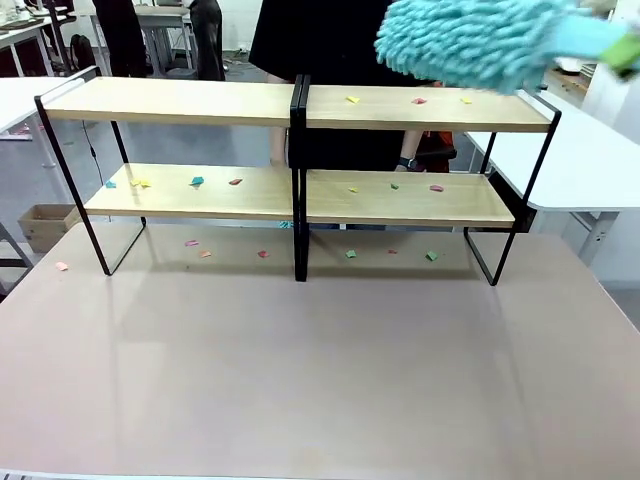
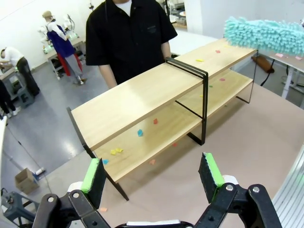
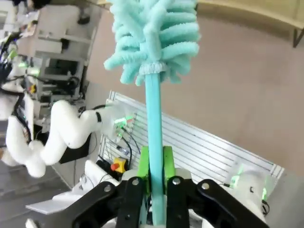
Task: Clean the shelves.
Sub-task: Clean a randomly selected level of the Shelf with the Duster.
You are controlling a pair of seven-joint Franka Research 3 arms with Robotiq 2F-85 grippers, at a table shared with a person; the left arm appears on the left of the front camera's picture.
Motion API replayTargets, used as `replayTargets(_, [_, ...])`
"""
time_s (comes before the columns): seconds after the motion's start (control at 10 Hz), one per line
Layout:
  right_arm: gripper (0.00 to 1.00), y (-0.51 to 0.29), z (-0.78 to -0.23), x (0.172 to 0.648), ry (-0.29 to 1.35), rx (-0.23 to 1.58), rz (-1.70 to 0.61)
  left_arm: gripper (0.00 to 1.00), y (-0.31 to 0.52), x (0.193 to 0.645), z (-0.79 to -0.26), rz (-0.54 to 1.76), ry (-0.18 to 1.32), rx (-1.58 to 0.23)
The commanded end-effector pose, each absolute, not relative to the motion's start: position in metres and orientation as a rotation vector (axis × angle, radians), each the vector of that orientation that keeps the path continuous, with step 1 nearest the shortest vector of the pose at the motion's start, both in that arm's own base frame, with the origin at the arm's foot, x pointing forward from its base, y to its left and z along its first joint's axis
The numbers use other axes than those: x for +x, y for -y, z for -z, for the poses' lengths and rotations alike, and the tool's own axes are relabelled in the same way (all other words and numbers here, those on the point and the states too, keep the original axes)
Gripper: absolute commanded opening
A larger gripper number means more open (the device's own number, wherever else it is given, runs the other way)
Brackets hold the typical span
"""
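A two-tier rack of shelves (image 1: pixel 180 100) stands across the far half of the beige surface (image 1: pixel 320 370), its two joined units meeting at a black post in the middle. The robot's right hand (image 3: pixel 156 164) is clamped tight on the turquoise handle of a fluffy duster (image 1: pixel 470 40). The mop-like head hangs over the right end of the top board, and whether it touches the wood cannot be told. The left hand (image 2: pixel 151 173) hovers above the surface on the near side of the rack, green-padded fingers spread wide with nothing between them. Small coloured paper scraps (image 1: pixel 352 99) dot the right top board, both lower boards and the surface beneath the rack. A person (image 2: pixel 128 38) in a black shirt stands just behind the shelves.
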State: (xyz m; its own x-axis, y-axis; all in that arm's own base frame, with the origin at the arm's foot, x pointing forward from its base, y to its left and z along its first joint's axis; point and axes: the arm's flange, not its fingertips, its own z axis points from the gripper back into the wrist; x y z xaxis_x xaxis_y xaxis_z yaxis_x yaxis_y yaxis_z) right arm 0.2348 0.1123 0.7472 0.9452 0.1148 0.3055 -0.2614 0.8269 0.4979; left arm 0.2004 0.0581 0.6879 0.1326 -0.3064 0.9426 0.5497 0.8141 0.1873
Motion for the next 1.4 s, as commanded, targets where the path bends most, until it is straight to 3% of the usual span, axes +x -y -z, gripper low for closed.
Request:
replayTargets(0.0, [0.13,-0.096,-0.765,0.218,0.385,0.636,-0.265,1.00,-0.058,0.201,-0.688,0.626,1.303,-0.219])
replayTargets(0.2, [0.13,-0.121,-0.744,0.244,0.199,0.480,-0.172,1.00,-0.058,0.201,-0.688,0.626,1.303,-0.219])
replayTargets(0.3, [0.13,-0.144,-0.740,0.257,0.216,0.415,-0.188,1.00,-0.058,0.201,-0.688,0.626,1.303,-0.219])
replayTargets(0.9, [0.13,-0.210,-0.751,0.309,0.336,0.476,-0.204,1.00,-0.058,0.201,-0.688,0.626,1.303,-0.219])
replayTargets(1.1, [0.13,-0.234,-0.735,0.327,0.309,0.474,-0.159,1.00,-0.058,0.201,-0.688,0.626,1.303,-0.219])
replayTargets(1.3, [0.13,-0.243,-0.722,0.340,0.389,0.488,-0.073,1.00,-0.058,0.201,-0.688,0.626,1.303,-0.219])
